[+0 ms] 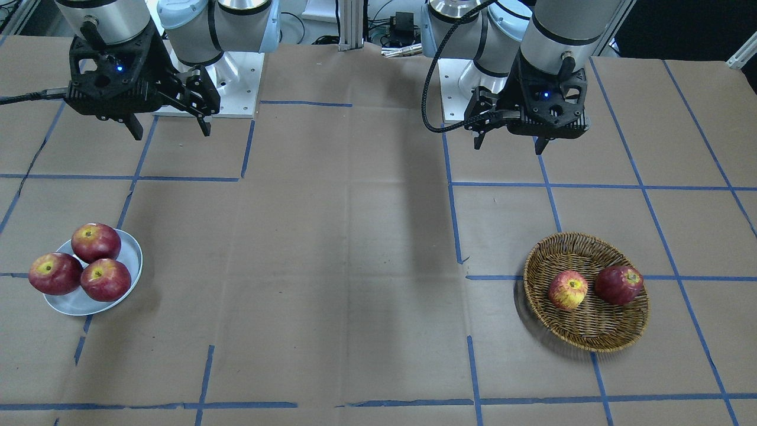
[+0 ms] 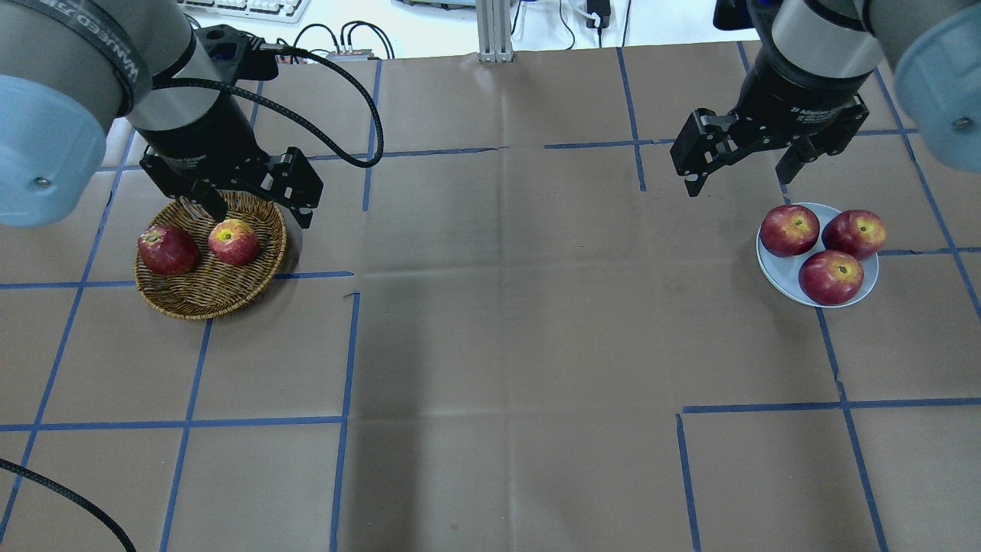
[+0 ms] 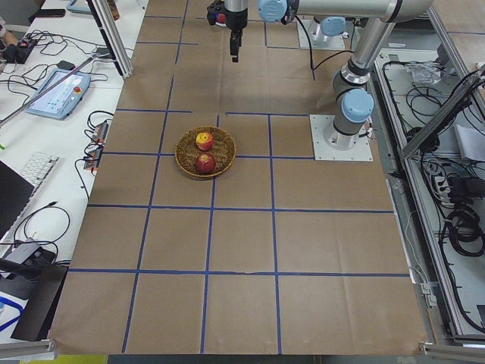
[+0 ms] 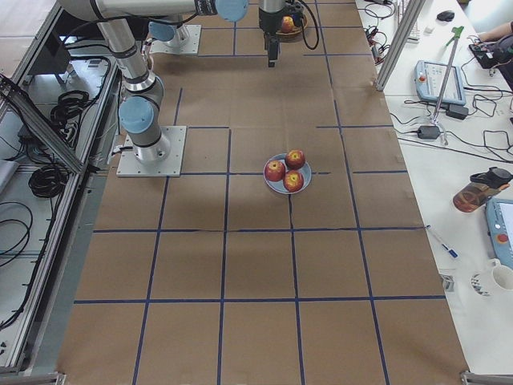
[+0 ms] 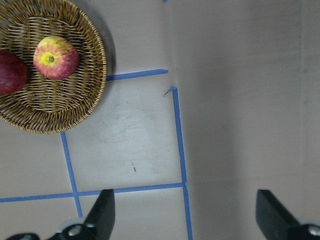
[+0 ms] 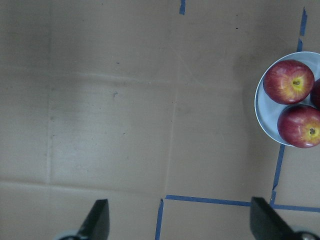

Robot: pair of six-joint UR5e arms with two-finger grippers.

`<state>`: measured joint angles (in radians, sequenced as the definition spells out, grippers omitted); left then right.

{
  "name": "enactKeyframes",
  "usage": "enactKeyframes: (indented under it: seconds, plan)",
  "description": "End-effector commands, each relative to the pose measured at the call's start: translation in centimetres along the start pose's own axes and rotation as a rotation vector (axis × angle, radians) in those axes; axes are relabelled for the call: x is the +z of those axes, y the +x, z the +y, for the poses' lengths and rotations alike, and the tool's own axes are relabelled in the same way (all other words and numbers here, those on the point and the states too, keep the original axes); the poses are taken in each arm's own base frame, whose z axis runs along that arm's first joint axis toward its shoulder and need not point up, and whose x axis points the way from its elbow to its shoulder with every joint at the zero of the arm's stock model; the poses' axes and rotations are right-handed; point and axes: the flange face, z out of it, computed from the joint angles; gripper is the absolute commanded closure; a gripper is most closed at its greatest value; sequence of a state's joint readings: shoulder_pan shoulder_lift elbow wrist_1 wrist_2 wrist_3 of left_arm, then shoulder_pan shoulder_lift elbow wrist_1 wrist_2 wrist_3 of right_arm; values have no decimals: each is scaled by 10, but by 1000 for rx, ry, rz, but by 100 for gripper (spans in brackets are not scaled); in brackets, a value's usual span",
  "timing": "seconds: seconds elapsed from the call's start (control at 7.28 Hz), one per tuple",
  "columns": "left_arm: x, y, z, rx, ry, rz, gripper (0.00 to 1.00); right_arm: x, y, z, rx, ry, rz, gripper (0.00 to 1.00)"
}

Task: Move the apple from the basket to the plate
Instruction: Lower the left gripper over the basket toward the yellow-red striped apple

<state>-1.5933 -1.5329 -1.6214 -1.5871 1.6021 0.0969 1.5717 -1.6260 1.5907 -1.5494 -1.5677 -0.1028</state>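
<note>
Under the left gripper, lying flat: brown paper covering the whole table, creased and scuffed, being cut into squares by lines of blue tape. Beyond the table's far edge in the overhead view, showing a white bench with a keyboard, looping black cables and an aluminium post.

Hanging raised above that paper with black jaws spread wide and holding nothing, fingers pointing straight down. Sitting off to one corner in the wrist view, not between the fingers: the basket, round, shallow, woven of brown wicker. Resting inside it, the apple, round, red streaked with yellow-orange, touching no gripper. Lying just beside it in the same basket, a dark red apple, glossy and uniform.

Well apart, toward the table's other end, sitting on the paper: the plate, small, round, smooth, pale grey-white, carrying three dark red apples crowding together, one overhanging the rim. Hovering near that plate on the robot's side, the right gripper, likewise parted wide and empty, fingers aiming down. Reaching out from grey and pale-blue jointed arms standing on metal base plates, both wrists turning downward.
</note>
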Motion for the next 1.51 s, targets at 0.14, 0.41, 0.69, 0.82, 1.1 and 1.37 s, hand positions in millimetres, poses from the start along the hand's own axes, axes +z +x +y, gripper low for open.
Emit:
enactKeyframes:
  seconds: [0.14,0.41,0.69,0.82,1.1,1.37]
  plan:
    - [-1,1,2,7,-5,1,0,0,0,0,1,0,0,0]
    - [-1,1,2,7,-5,0,0,0,0,0,1,0,0,0]
    - [-2,0,2,5,-2,-2,0,0,1,0,2,0,0,0]
    - [-1,-1,2,4,-5,-2,0,0,1,0,2,1,0,0]
    - [0,0,4,5,-8,-2,0,0,1,0,2,0,0,0]
    - [-6,-1,10,5,2,-4,0,0,1,0,2,0,0,0]
